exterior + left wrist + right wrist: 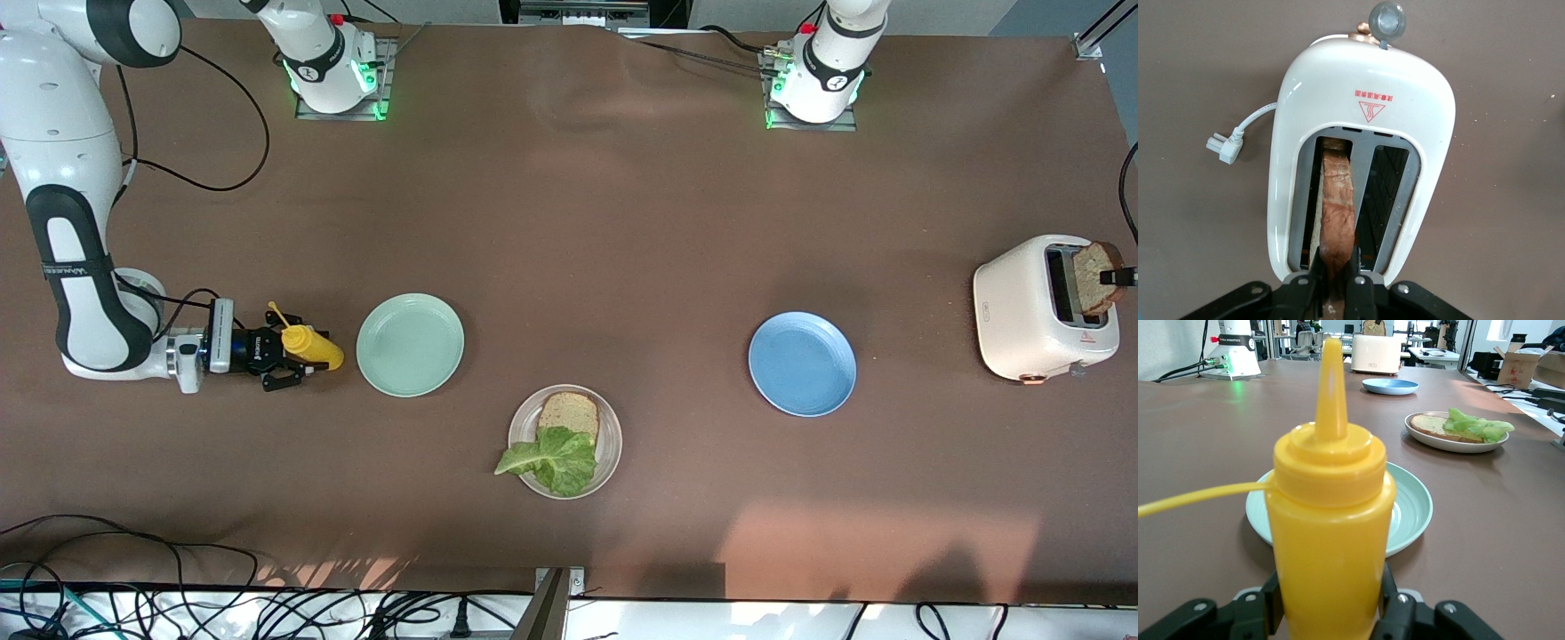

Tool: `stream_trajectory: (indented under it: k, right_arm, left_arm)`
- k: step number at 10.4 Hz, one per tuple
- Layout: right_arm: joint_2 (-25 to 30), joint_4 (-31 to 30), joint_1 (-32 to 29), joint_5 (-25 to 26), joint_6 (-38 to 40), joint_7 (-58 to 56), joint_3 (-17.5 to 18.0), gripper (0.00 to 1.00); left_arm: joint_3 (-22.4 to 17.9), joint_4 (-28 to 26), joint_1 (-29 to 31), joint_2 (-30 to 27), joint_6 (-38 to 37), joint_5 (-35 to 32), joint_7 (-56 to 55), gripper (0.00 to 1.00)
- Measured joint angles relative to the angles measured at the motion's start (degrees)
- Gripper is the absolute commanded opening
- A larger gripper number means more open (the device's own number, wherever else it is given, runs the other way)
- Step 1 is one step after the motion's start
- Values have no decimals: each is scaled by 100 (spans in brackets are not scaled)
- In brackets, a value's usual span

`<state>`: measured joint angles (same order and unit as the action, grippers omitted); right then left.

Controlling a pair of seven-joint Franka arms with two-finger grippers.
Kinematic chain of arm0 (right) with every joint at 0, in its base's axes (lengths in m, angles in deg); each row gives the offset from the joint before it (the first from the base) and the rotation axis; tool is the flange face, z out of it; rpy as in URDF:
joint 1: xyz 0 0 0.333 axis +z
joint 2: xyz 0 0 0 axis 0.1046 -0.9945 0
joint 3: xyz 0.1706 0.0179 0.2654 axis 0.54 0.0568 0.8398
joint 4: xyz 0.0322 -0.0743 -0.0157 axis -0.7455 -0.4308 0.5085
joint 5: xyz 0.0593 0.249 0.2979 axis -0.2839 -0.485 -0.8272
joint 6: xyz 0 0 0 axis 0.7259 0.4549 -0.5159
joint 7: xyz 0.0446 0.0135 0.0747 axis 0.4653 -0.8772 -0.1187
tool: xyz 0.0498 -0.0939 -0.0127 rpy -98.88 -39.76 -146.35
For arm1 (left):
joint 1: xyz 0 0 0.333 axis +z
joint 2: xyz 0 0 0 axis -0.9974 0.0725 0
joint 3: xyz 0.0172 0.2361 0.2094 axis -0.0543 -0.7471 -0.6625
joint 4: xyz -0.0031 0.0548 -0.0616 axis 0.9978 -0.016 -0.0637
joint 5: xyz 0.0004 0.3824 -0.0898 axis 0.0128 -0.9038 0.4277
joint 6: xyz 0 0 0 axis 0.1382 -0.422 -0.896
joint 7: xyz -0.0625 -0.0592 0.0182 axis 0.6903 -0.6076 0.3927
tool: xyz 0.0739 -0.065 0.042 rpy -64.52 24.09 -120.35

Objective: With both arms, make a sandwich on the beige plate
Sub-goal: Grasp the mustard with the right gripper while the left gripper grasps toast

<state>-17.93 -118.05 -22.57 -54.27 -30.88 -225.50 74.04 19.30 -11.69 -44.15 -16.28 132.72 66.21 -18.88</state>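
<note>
The toaster sits under the left gripper, which is clenched on a bread slice standing in its slot; the beige plate holds bread and lettuce, well apart from both grippers; the right gripper has its fingers around the yellow bottle beside the green plate.

On the desk, beige plate nearest the front camera, with bread slice and lettuce leaf on it. Farther from the camera than the beige plate: one plate toward the right arm's end, another plate toward the left arm's end. Beside the first, squeeze bottle between right end effector fingers. Past the second, toaster, bread in its slot, pinched by left end effector.
</note>
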Motion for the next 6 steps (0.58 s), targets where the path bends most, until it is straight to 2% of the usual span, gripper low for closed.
stream_trajectory:
  k: [4, 6]
  right_arm:
    - [16, 64, 53, -3, -290, 141, 101, 0]
    - [155, 179, 252, 522, -559, 1265, 131, 0]
  left_arm:
    - [68, 17, -11, -48, -1, -11, 2, 1]
    - [174, 54, -9, -230, -3, -11, 7, 1]
